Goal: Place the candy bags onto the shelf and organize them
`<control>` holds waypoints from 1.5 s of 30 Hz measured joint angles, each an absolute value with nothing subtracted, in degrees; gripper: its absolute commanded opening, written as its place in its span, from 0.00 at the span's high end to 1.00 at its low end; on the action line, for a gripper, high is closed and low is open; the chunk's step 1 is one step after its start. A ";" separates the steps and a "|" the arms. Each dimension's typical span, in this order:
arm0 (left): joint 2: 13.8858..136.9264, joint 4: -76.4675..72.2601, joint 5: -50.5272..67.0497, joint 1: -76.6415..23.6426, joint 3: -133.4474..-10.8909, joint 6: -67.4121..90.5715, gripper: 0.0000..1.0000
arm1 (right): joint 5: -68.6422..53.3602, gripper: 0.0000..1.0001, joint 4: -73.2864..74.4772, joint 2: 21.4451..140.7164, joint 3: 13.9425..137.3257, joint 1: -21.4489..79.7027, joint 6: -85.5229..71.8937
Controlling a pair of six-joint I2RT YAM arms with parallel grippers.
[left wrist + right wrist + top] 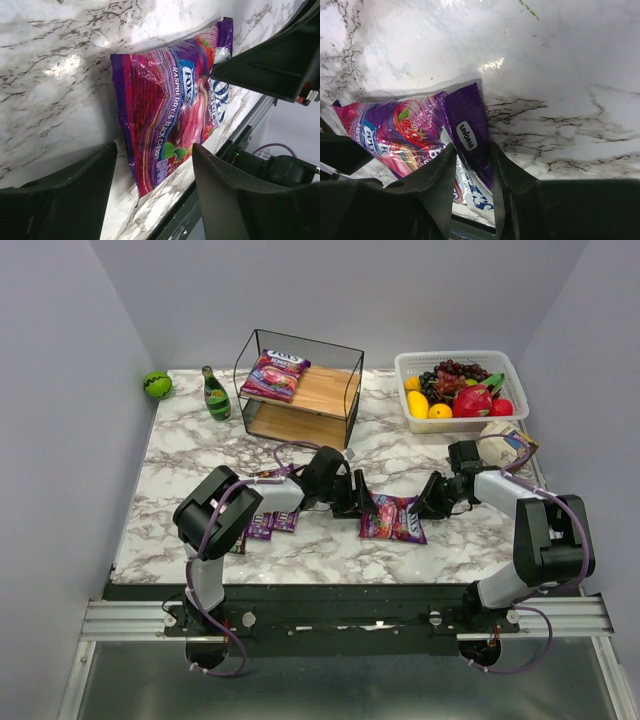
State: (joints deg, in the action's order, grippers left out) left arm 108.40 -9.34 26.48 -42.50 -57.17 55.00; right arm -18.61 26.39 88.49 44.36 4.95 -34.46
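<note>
We are looking at two robot arms of one build. The left arm (215, 515) is showing chunky black joint housings joined by pale grey-white links, and the right arm (545, 530) is showing the same colours and shapes. We are seeing a thin purple cable (203, 540) looping along the outside of the left arm, and a second purple lead (583, 540) trailing along the right arm. Through the wrist cameras, we are seeing the left gripper (155, 150) wearing broad, matte black, wedge-shaped fingers (65, 200). The right gripper (472, 147) is wearing black fingers too.
</note>
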 measured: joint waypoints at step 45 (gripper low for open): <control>102.87 -6.63 30.09 -38.68 -56.88 52.66 1.00 | -1.96 0.43 36.47 71.44 48.16 5.89 -34.37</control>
